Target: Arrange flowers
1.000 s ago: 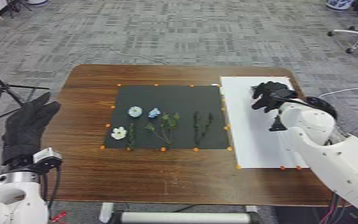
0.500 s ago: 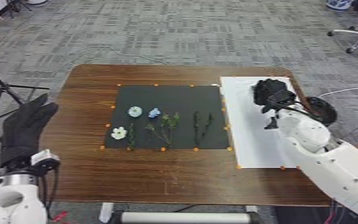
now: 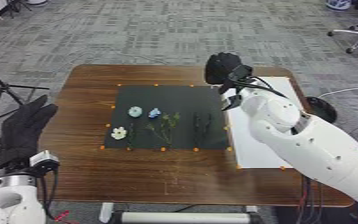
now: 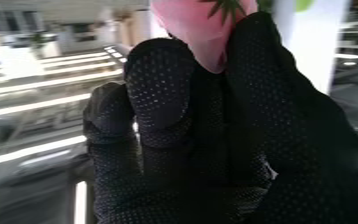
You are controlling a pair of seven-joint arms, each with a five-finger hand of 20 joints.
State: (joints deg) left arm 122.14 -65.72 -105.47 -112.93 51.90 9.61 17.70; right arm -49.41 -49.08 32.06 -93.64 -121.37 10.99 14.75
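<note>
At the far edge of the table, my right hand (image 3: pixel 223 69) is near the corner between the dark mat and the white sheet. In the right wrist view, my right hand (image 4: pixel 162 95) pinches a pink flower (image 4: pixel 198 25) with small green leaves between thumb and fingers. On the dark mat lie a pale blue flower (image 3: pixel 135 111), a blue flower (image 3: pixel 154 113) and a white flower (image 3: pixel 119 133). Leafy green stems (image 3: pixel 166 129) and darker stems (image 3: pixel 202 126) lie nearer its front and right. Left of the table, my left hand (image 3: pixel 24 127) is open, fingers straight.
A dark mat (image 3: pixel 162 97) with orange markers round its edge lies mid-table. To its right is a white sheet (image 3: pixel 257 150), partly under my right arm. A round black object (image 3: pixel 323 110) stands beyond the table's right edge. Bare brown wood (image 3: pixel 158 175) borders the front.
My right hand has swung left and away from me, from above the white sheet to the far edge near the mat's corner. The flowers on the mat have stayed put.
</note>
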